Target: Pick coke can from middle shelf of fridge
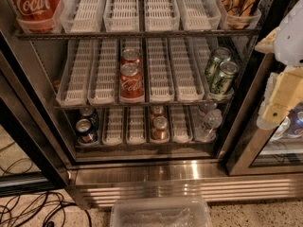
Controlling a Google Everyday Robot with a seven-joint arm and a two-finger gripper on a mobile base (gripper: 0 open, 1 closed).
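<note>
Not started: small red aluminium coke can (131, 82) sits untouched on the dark-wire middle shelf (165, 103).
Cream gripper (278, 100) at right, outside the glass-door fridge (189, 171), grip open; reach, grasp and lift all left.

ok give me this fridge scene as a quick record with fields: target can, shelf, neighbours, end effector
target: small red aluminium coke can, upright, front of the third lane from the left
behind it: second red coke can, same lane
shelf: middle shelf, dark rack with white slotted plastic lane trays
neighbours: two green cans, rightmost lane
fridge: black-framed fridge, ribbed stainless-steel base
end effector: cream end effector, right of the shelf, apart from the cans
</note>
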